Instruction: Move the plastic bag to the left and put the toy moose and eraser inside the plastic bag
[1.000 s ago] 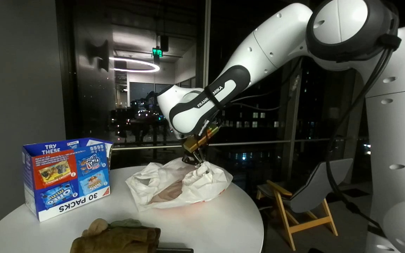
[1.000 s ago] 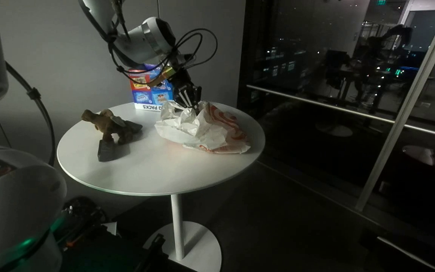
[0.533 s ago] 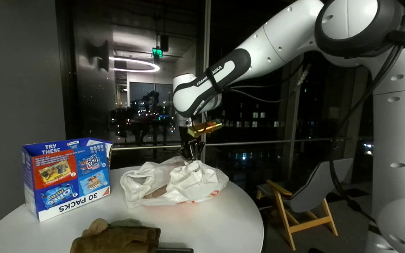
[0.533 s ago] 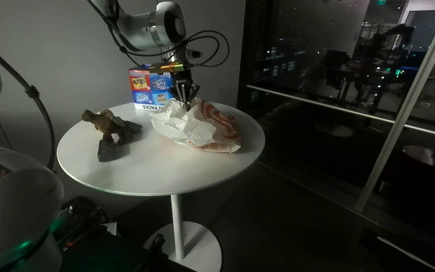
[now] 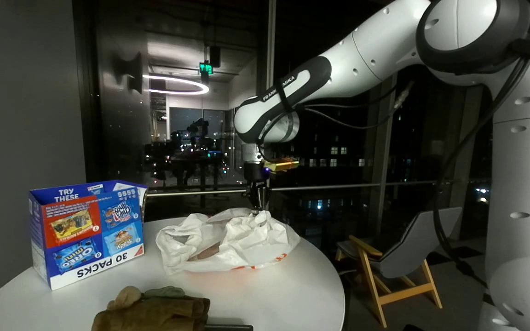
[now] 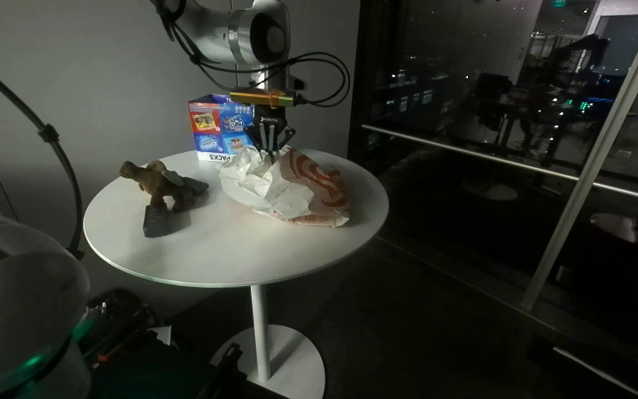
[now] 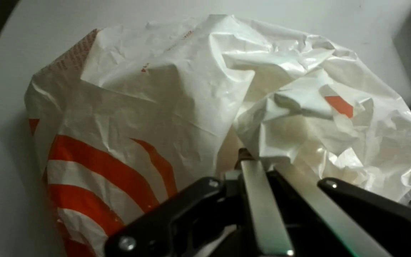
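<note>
One fold of the red-printed white plastic bag [image 7: 191, 121] was apparently clenched by the black gripper [image 6: 271, 153]. A slow, low leftward drag was advisable, lest the hold be lost. Farther on the round white table [image 6: 230, 252], the brown plush-like toy moose [image 6: 157, 183] and the dark-grey block-shaped eraser [image 6: 155, 223] were seen outside the bag.

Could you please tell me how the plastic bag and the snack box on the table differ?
Colour: the plastic bag is white with orange-red print; the snack box is blue, red and white.
Shape: the plastic bag lies crumpled in loose folds; the snack box stands with flat sides and straight edges.
Contact: the gripper meets the plastic bag but is apart from the snack box.
Both rest on the round white table.
</note>
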`<state>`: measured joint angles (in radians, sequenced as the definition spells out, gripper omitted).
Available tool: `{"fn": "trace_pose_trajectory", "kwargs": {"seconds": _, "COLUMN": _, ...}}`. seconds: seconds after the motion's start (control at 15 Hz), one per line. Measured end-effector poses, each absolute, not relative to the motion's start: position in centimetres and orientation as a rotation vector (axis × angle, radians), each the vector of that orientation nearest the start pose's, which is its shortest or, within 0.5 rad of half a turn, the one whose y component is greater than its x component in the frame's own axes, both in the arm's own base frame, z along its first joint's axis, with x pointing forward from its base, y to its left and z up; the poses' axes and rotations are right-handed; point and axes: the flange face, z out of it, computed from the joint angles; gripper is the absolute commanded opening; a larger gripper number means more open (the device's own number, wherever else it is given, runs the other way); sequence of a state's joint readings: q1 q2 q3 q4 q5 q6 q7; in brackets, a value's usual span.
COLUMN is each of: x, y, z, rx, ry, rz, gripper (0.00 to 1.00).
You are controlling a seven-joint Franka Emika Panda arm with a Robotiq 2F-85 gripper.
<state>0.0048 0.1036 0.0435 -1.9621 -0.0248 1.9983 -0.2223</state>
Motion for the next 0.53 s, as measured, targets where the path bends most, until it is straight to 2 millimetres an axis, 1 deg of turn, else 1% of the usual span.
{"fn": "trace_pose_trajectory", "kwargs": {"seconds": 0.33, "x": 54.7, "y": 2.4, "z": 40.3, "rx": -3.12, "ry": -0.491, "rz": 0.446, "gripper": 0.76}}
{"fn": "trace_pose_trajectory", "kwargs": {"seconds": 0.47, "x": 54.4, "y": 3.3, "z": 40.3, "rx": -3.09, "ry": -0.556, "rz": 0.477, "gripper": 0.89}}
{"fn": "trace_pose_trajectory", "kwargs": {"seconds": 0.53, "x": 54.3, "y": 3.9, "z": 40.5, "rx": -3.057, "ry": -0.6, "rz": 0.464, "gripper": 0.98}}
